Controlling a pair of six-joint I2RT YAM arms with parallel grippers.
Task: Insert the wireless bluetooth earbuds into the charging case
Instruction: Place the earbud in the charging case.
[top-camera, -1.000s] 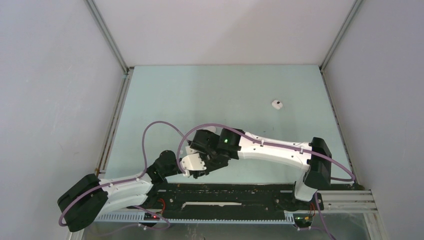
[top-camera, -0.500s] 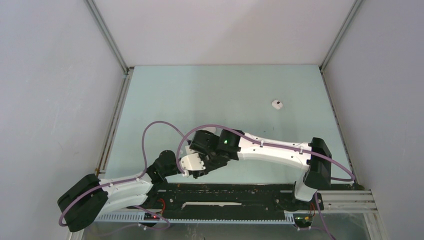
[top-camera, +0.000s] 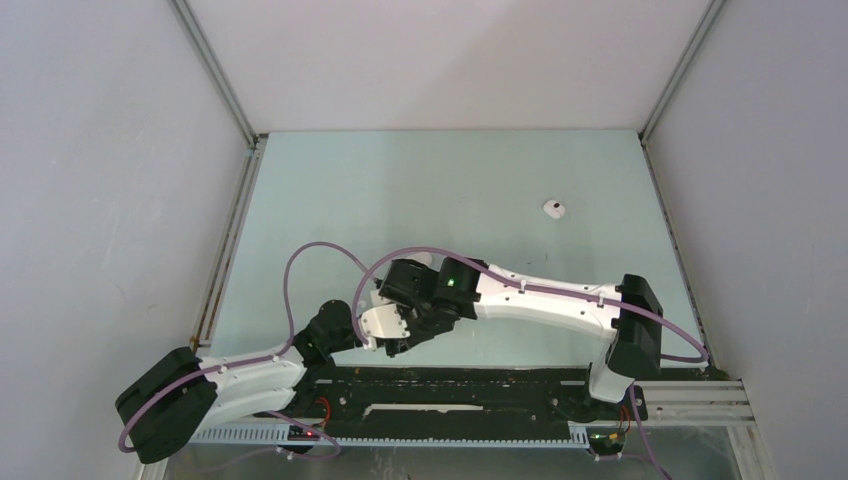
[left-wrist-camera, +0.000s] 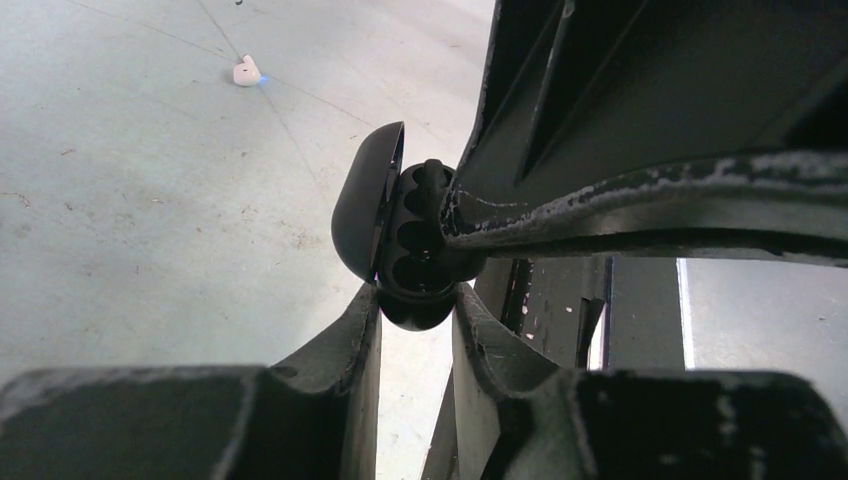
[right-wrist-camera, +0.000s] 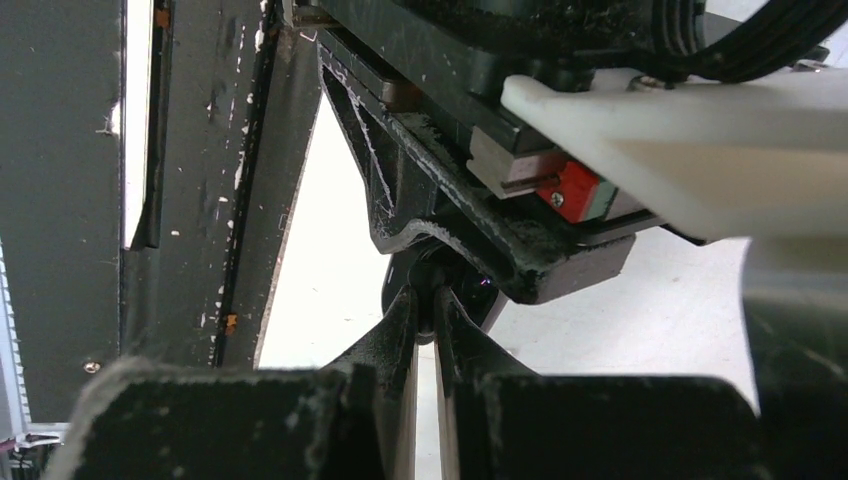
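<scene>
two arms meet low over the near part of the surface (top-camera: 420, 180), and all the work is at the black charging case (left-wrist-camera: 412, 250). the left end effector (left-wrist-camera: 417, 302) is clenched on the lower end of the case, a finger on either side, with the lid (left-wrist-camera: 360, 200) swung open. the right end effector (right-wrist-camera: 425, 300) comes in against the open face of the case, from the side away from the lid. its jaws are pinched almost together with only a sliver of gap, and the tips sit right at the case. whether anything is caught between those tips i cannot tell; it is black on black there. one white earbud (left-wrist-camera: 245, 72) lies alone on the surface, well apart from the case and out beyond its lid.

to my eye this is the seating step: one arm steadies the case while the other works at a well in its open face. the next move calls for a short, gentle push straight into the well, with the left grip held firm so the case does not twist. only then should the right jaws let go and back away clear of the lid. a push off line could lever the case out of the left fingers. the white earbud beyond the lid is not yet picked up.
</scene>
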